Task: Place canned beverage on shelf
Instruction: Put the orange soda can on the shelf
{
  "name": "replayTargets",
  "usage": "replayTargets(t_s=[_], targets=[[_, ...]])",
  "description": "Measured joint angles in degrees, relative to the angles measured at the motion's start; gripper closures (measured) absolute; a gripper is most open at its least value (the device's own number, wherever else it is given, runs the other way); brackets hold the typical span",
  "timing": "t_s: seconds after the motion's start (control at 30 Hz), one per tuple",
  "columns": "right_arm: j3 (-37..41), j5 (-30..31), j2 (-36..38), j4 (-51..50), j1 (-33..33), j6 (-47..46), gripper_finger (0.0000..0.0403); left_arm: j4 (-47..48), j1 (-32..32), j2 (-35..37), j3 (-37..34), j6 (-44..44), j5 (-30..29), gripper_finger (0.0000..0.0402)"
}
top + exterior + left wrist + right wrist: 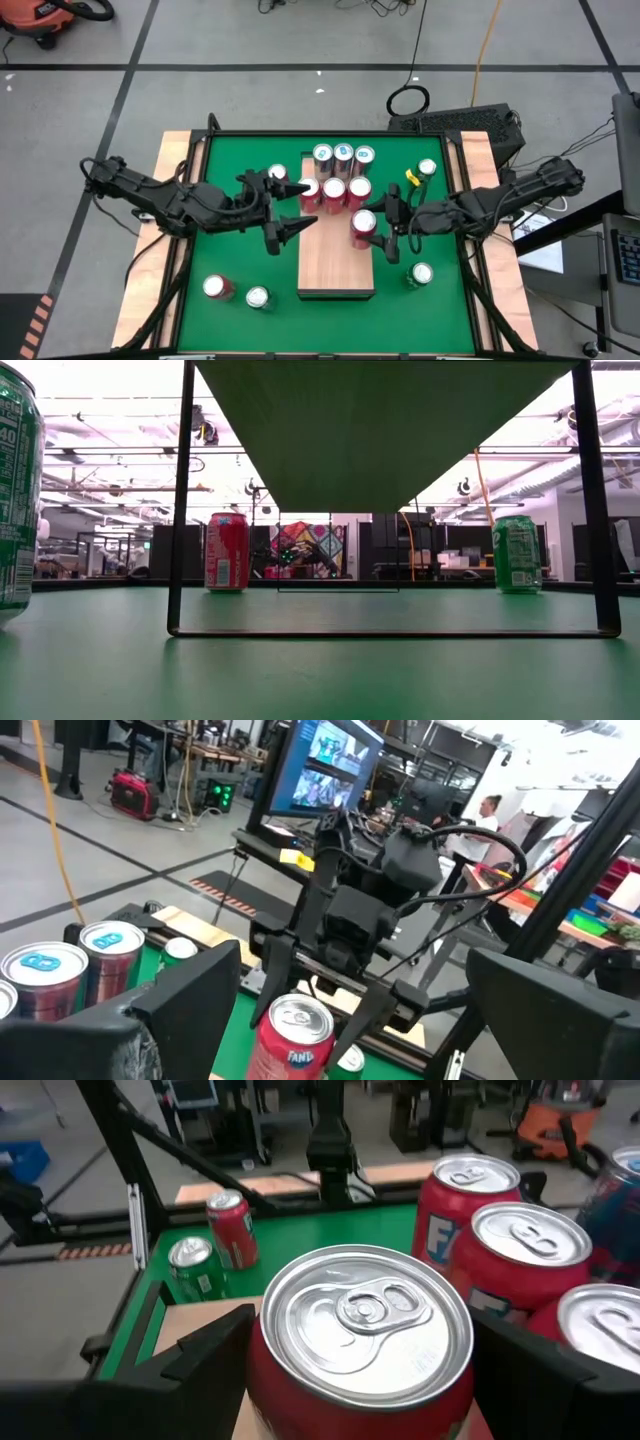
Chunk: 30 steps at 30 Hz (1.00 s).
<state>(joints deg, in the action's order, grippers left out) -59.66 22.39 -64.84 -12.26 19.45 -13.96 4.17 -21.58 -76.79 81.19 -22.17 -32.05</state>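
The pale wooden shelf (335,265) stands mid-table on black legs (180,500). Several cans stand on its far end: blue-topped ones (343,153) and, in front of them, red ones (334,190). My right gripper (370,224) reaches in from the right and is shut on a red can (363,222) over the shelf's right side. Whether that can's base touches the shelf is not visible. My left gripper (288,233) hovers open at the shelf's left edge, facing the held can (298,1032), with nothing between its fingers. My right gripper pinches the red can by its side wall (268,1380), just below the top rim, one finger (195,1370) on each side. The fingers come from the table's right, nearly level and slanting slightly down. The can stands upright in the hold, its lid (365,1320) up.
Loose cans stand on the green table: a red one (216,288) and a green one (258,297) near left, green ones at right (421,272) and far right (427,168), one far left of the shelf (277,173). The shelf's near half is bare wood.
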Motion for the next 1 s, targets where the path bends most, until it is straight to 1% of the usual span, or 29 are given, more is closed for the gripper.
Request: replayTargets(t_s=[0.1, 0.17, 0.3, 0.5, 0.77, 1.0], targets=[[3.67, 0.07, -0.02, 5.68, -0.30, 0.42, 0.0101, 0.01, 0.00, -0.02, 0.00, 0.01, -0.01, 0.0013], [5.25, 0.13, -0.02, 7.36, -0.31, 0.47, 0.0101, -0.01, 0.00, 0.02, 0.00, 0.00, -0.16, 0.0013], [5.78, 0.12, -0.02, 7.40, -0.29, 1.14, 0.0101, 0.01, -0.08, 0.02, 0.00, -0.02, -0.28, 0.0013], [5.91, 0.20, -0.03, 7.25, -0.75, 5.25, 0.0101, 0.39, -0.20, 0.02, 0.00, -1.54, -0.42, 0.0013], [5.93, -0.06, -1.88, 6.64, -1.42, 5.47, 0.0101, 2.62, -0.20, 0.02, -0.04, -2.99, -0.42, 0.0013], [5.91, -0.05, -1.92, 6.28, -1.38, 5.05, 0.0101, 2.98, -0.20, 0.02, -0.04, -2.97, -0.42, 0.0013]])
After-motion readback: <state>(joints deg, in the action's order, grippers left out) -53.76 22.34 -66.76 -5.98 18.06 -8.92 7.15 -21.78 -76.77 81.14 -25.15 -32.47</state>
